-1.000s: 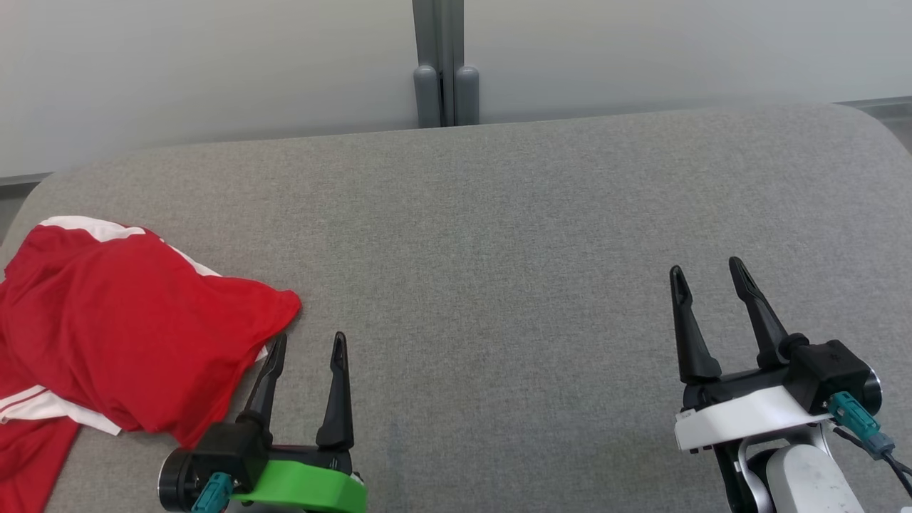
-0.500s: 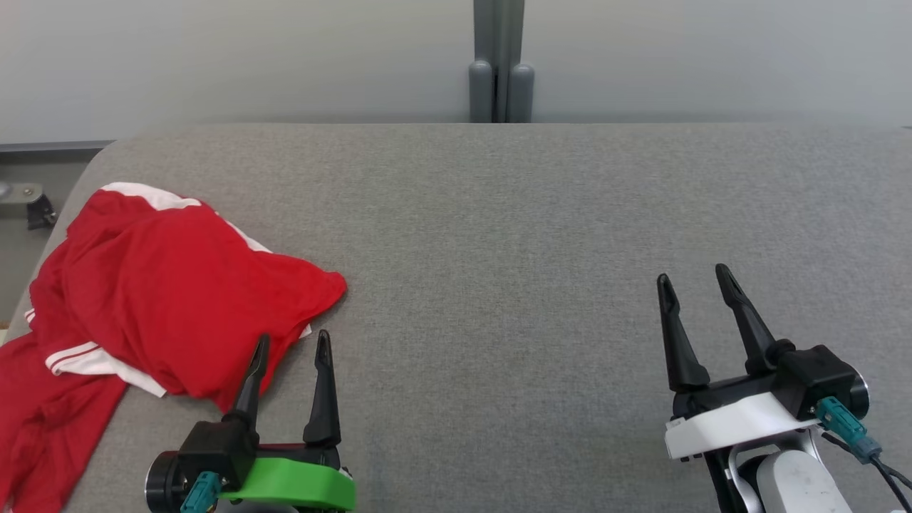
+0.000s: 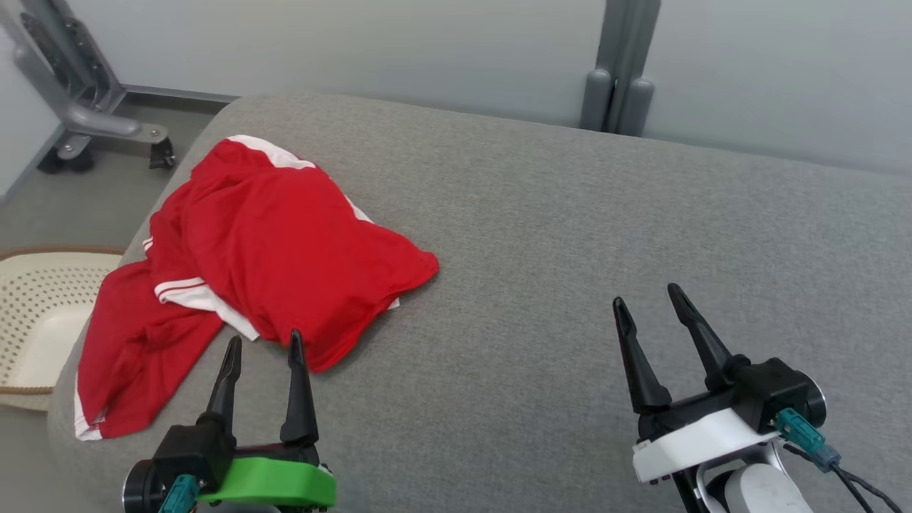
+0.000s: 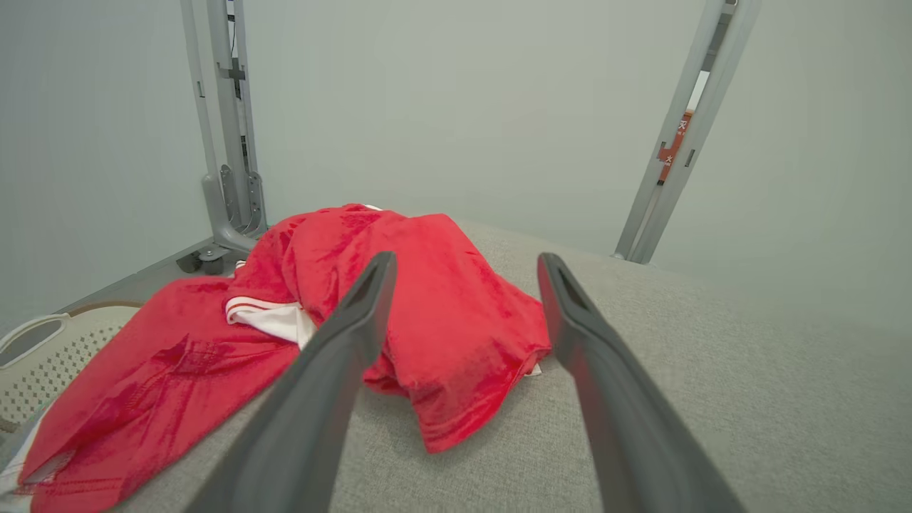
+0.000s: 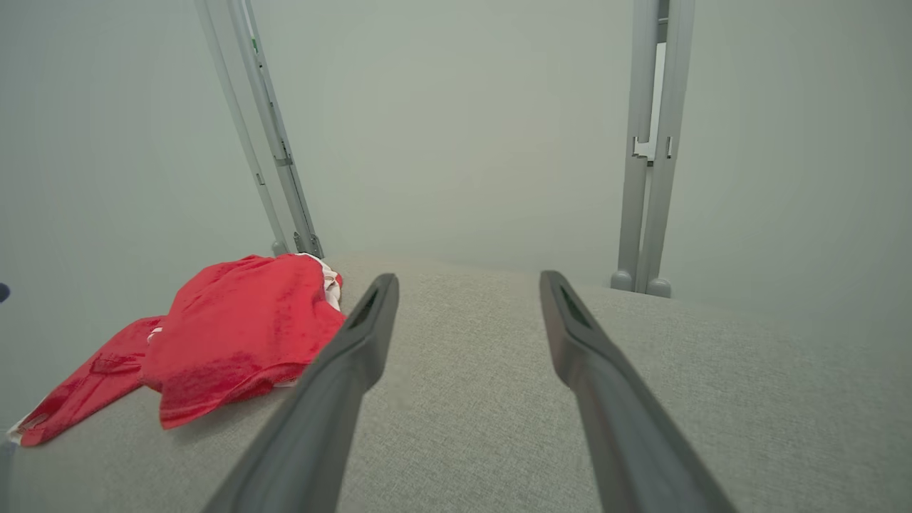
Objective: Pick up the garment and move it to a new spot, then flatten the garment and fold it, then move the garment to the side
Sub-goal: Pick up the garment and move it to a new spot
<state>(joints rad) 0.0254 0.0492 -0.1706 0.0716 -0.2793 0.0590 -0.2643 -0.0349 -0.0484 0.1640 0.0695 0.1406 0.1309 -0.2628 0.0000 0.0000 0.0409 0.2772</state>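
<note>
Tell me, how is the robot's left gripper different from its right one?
The left gripper has a green base; the right gripper has a white one. The left gripper sits close beside the red garment; the right gripper is over the grey cushion, well away from the garment. Both have two dark fingers, open and holding nothing.

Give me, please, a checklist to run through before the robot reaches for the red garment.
1. Left gripper open and empty: ok.
2. Right gripper open and empty: ok.
3. Garment close ahead of the left gripper: ok.
4. Garment wholly on the grey cushion: not ok, one part drapes over its left edge by the basket.
5. Bare cushion for a new spot: ok.
6. Where the collar lies: cannot tell, crumpled.
</note>
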